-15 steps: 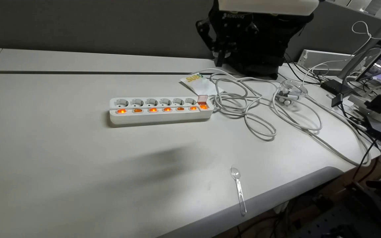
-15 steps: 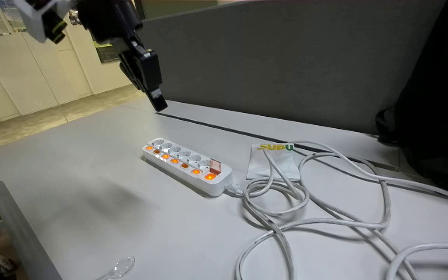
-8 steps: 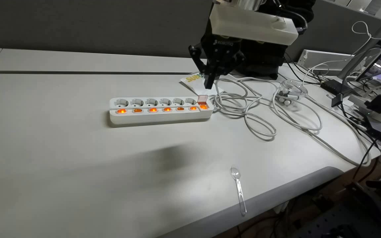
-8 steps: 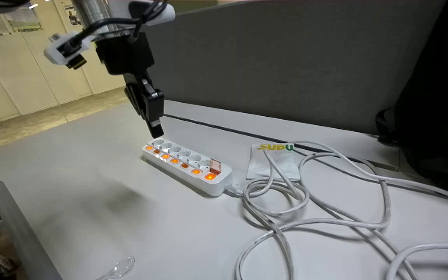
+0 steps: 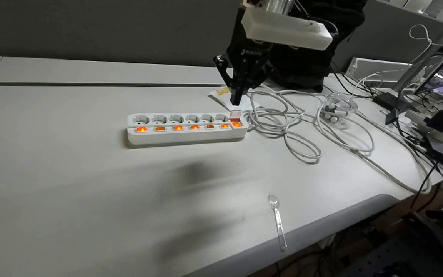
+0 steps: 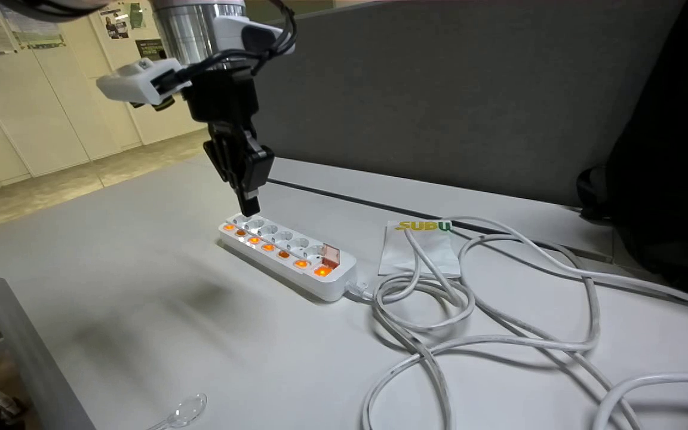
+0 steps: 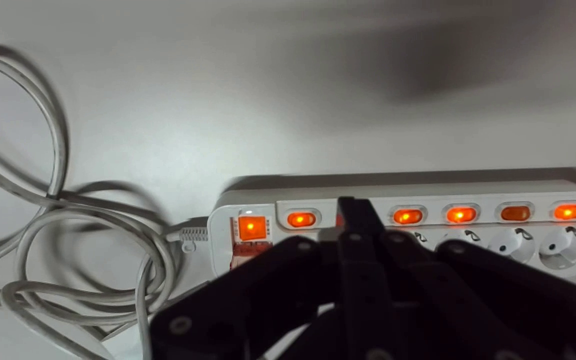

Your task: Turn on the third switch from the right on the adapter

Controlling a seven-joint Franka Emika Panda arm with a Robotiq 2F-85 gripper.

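Gripper (image 5: 235, 100) clenched, holding nothing that I can see, its fingertips (image 7: 348, 206) laid together into one blunt point and hanging above the table (image 5: 52, 173). The adapter (image 5: 187, 138) lies a little left of centre in an exterior view, and the third switch (image 5: 209, 126) sits toward its right end, dark between two lit neighbours (image 5: 225, 125); I'd judge the press not yet made.

To do it well, I'd leave the tips together as a slim poker, line up over that rocker, then come straight down, gently, until the light shows, and lift off at once. Which half stands proud I can't make out, so that wants checking first. A sideways slip could switch off a neighbour, and a slanting shove might slide the strip along. Another unlit switch (image 5: 160, 128) waits toward the left end there, a likely mistake for anyone going by darkness alone.

The wrist view has the strip across the lower right, its cable (image 7: 188, 234) leading off leftward, so the count runs from the left. There the tips cover most of the wanted switch, leaving a reddish sliver; both exterior views show it whole. Height is what the wrist view hides: in an exterior view I can see a gap between tips and strip.
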